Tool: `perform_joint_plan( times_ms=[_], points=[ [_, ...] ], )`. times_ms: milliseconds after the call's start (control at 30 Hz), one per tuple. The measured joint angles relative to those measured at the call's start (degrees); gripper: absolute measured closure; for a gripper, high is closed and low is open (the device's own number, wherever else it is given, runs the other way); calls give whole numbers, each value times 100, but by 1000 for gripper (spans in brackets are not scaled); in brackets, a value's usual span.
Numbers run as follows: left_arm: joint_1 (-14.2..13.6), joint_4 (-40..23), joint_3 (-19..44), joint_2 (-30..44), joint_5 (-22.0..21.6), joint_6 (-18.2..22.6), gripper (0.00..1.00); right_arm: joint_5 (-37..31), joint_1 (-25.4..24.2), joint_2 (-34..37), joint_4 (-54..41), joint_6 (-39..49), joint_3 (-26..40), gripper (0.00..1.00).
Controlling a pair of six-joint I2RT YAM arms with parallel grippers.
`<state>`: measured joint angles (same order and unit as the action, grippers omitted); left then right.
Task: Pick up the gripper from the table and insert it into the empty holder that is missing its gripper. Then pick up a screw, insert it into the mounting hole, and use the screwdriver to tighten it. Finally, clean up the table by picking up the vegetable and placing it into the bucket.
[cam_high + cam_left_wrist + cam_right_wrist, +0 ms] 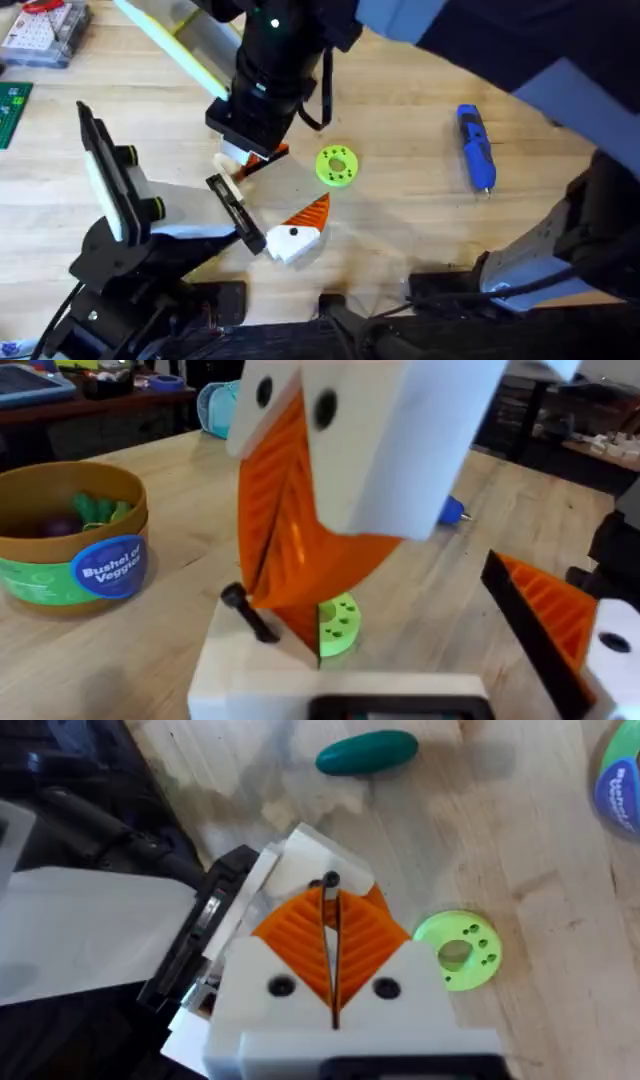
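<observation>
My right gripper (250, 158) (330, 895) reaches across from the far side and is shut on a small black screw (330, 880) (245, 612). The screw's tip rests at the white base block of the gripper (300, 845) (240, 660), which sits in the left arm's black holder (200, 935). The gripper's orange wedge is mostly hidden behind my right fingers (290, 540). My left gripper (290, 185) stands open, its mounted orange-white finger (300, 228) (550, 615) well apart from the other side. On the table to the right lies the blue screwdriver (476, 148). The green vegetable (367, 752) lies on the wood. The bucket (70, 530) stands beyond the left arm.
A green disc with holes (337, 166) (455, 950) lies just right of the two grippers. The bucket holds green and purple toy vegetables. A clear parts box (45, 30) and a green mat (12, 110) sit at the far left.
</observation>
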<state>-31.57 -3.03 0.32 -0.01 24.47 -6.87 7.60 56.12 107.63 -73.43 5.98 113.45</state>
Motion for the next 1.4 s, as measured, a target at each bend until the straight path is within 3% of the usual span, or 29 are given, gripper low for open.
perform_joint_plan(
  times_ms=[733, 800, 1000, 1067, 1400],
  points=[
    [0, 0, 0, 0, -2, 2, 10, 78, -9, 0, -72, -2, 0, 991],
    [0, 0, 0, 0, -2, 0, 10, 79, -19, 0, -72, -41, 0, 897],
    [0, 0, 0, 0, -2, 2, 10, 53, -100, 0, -70, -36, 0, 51],
    [0, 0, 0, 0, -2, 2, 10, 37, -134, 0, -70, -44, 0, 10],
    [0, 0, 0, 0, -2, 2, 10, 37, -160, 0, 415, -321, 0, 7]
  ],
)
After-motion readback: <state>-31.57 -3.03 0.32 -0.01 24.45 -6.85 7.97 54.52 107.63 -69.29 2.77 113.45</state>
